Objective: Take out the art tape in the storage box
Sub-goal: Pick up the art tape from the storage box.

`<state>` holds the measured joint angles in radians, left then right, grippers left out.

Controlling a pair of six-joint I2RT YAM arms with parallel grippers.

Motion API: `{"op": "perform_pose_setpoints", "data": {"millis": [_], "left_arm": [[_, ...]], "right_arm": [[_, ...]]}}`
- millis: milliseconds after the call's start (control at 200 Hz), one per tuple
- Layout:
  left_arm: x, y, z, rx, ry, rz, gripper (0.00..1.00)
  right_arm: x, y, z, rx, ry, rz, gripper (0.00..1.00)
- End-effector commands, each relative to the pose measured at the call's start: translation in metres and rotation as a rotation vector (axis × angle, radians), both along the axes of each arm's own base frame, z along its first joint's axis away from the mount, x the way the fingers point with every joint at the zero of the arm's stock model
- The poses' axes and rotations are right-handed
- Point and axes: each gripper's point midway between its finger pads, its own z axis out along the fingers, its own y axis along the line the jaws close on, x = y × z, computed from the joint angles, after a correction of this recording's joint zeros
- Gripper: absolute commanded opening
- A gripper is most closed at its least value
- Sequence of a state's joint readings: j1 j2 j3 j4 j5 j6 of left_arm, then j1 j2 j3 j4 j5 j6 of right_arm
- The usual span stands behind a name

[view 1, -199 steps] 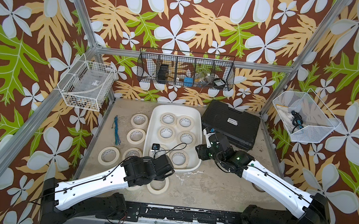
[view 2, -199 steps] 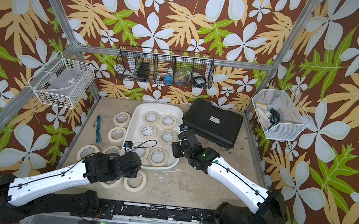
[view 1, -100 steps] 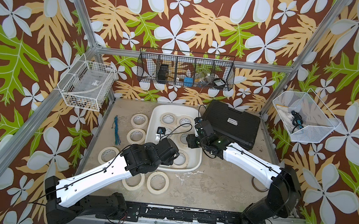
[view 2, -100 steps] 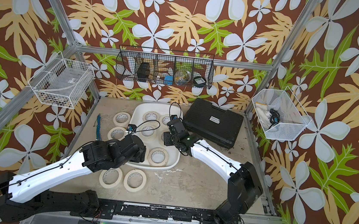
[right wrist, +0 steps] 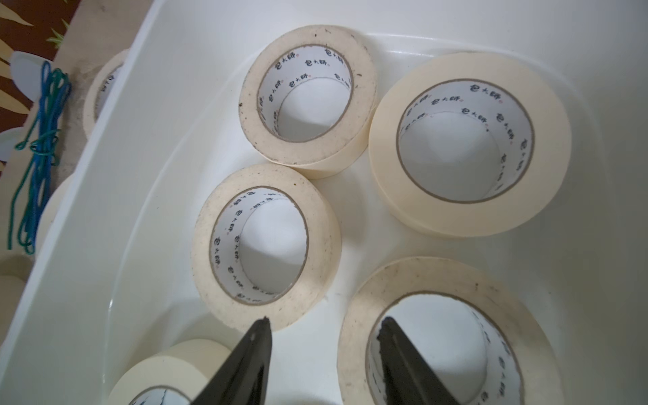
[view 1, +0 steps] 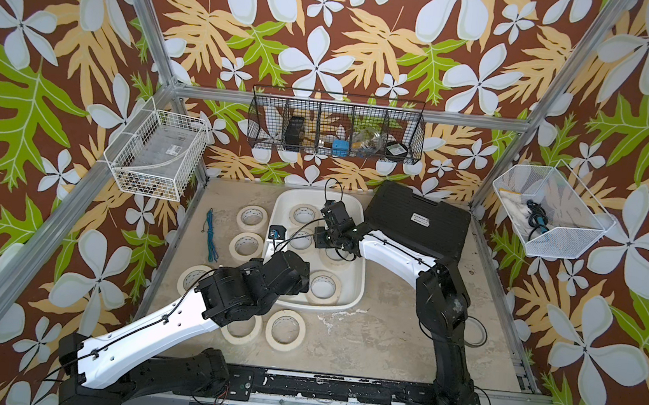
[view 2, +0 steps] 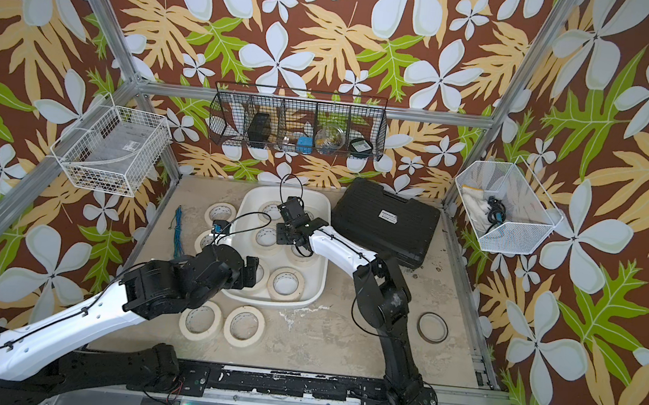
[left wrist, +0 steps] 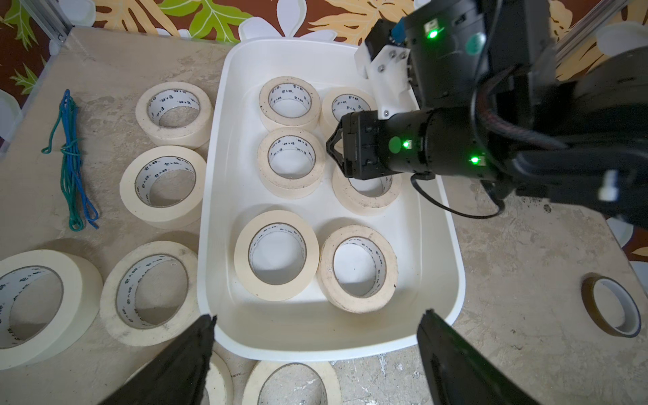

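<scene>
Workspace with two arms over one desk [view 1: 382, 339], as shown in both top views and both wrist views. Twelve rolls of art tape [left wrist: 242, 257] were counted in the left wrist view. Six lay flat inside the single white storage box [left wrist: 315, 340], arranged in three pairs. The other six lay flat on the desk: four beside the box on the left arm's side and two just in front of its near wall.

The left gripper [left wrist: 319, 315] hovered above the near wall of the box; its fingers [left wrist: 189, 357] were spread wide and held nothing. The right gripper [right wrist: 325, 319] was low inside the box. Its fingers [right wrist: 245, 364] stood apart and unclenched, one over the core of a roll and the other outside that roll's rim, with a gap showing beside it.

Also present were one black case [view 1: 418, 224] just beside the box's far corner, three wire baskets [view 1: 334, 127] on the walls (one black, two white), and one blue-green cord [view 1: 210, 237] on the desk. One thin dark ring [view 2: 432, 327] lay well apart from the box.
</scene>
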<state>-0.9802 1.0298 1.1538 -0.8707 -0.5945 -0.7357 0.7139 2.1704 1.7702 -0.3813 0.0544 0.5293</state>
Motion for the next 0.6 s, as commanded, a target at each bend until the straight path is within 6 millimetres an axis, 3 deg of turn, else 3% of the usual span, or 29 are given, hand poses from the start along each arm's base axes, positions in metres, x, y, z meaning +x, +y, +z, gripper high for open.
{"op": "perform_pose_setpoints", "data": {"millis": [0,596], "left_arm": [[0.002,0.001,0.001,-0.009,-0.016,0.017,0.94],[0.000,0.004,-0.008,-0.003,-0.002,0.013,0.94]], "right_arm": [[0.008,0.003,-0.011,-0.011,0.013,-0.038,0.53],[0.029,0.028,-0.052,-0.029,0.042,-0.042,0.52]]}}
